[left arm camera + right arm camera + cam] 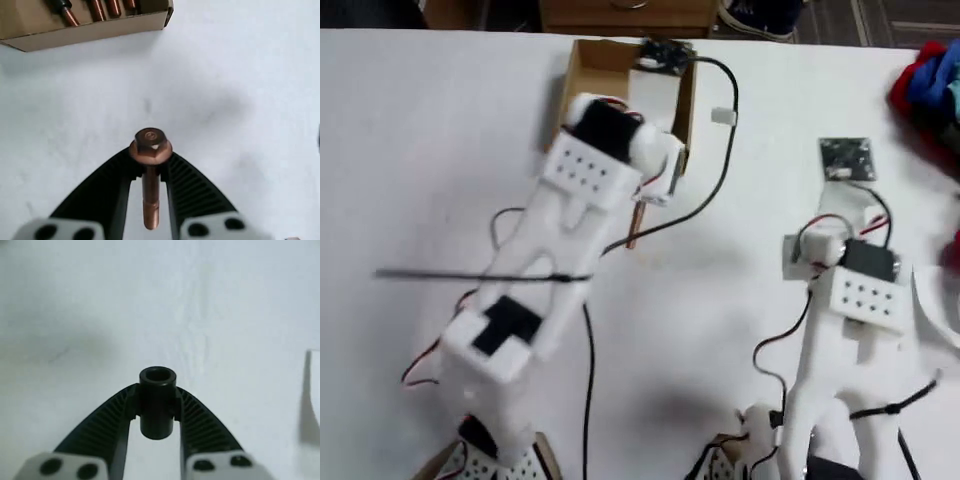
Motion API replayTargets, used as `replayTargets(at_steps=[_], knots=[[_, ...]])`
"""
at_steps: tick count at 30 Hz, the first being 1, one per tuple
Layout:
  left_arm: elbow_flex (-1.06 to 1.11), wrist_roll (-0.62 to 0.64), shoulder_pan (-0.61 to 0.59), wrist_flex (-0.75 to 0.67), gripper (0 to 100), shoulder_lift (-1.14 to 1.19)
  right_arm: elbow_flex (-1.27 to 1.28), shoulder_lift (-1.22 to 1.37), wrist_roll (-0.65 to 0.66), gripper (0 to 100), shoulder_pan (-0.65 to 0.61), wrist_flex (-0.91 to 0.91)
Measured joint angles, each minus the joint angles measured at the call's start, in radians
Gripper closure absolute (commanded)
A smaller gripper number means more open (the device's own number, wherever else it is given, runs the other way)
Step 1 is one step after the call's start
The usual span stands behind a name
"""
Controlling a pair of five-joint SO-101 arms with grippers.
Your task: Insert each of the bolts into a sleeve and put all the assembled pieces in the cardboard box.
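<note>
White arms, black servos, black-red cables; ribbed black end effector fingers.

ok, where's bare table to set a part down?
Bare white table left of the brown cardboard box, and between the left arm and right arm. Crowded: beside the box, where the left arm and black cable cross; red-blue cloth pile at the right edge.

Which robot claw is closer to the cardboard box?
The left. The left gripper sits just beside the cardboard box, holding a bolt; the right gripper is farther off over the table, holding a sleeve.
</note>
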Motion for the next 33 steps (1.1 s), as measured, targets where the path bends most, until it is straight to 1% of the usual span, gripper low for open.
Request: replayTargets(at_steps=[4, 8, 12, 16, 19, 21, 23, 24, 27, 29, 33], knots=[[0.216, 0.000, -0.020, -0.149, 98, -0.158, 0.109, -0.003, -0.002, 97.8, -0.083, -0.106], [0.520, 0.000, -0.034, -0.390, 98, -0.351, 0.192, -0.005, -0.003, 97.8, -0.178, -0.229], [0.918, -0.002, -0.034, -0.735, 98, -0.597, 0.252, -0.005, -0.003, 97.8, -0.256, -0.359], [1.310, -0.003, -0.034, -1.138, 97, -0.852, 0.318, -0.005, -0.003, 97.8, -0.338, -0.514], [1.545, -0.003, -0.034, -1.439, 97, -1.000, 0.381, -0.005, -0.008, 97.8, -0.407, -0.669], [1.665, -0.003, -0.034, -1.616, 97, -1.062, 0.413, -0.005, -0.054, 97.8, -0.456, -0.769], [1.743, -0.003, -0.034, -1.748, 97, -1.086, 0.433, -0.005, -0.126, 97.8, -0.482, -0.864], [1.763, -0.003, -0.034, -1.783, 97, -1.089, 0.437, -0.005, -0.166, 97.8, -0.488, -0.908], [1.774, -0.003, -0.034, -1.823, 97, -1.089, 0.439, -0.005, -0.253, 97.8, -0.512, -1.005], [1.774, -0.003, -0.034, -1.835, 97, -1.080, 0.439, -0.005, -0.265, 97.8, -0.531, -1.040], [1.774, -0.003, -0.034, -1.838, 97, -1.036, 0.439, -0.005, -0.273, 97.8, -0.571, -1.054]])
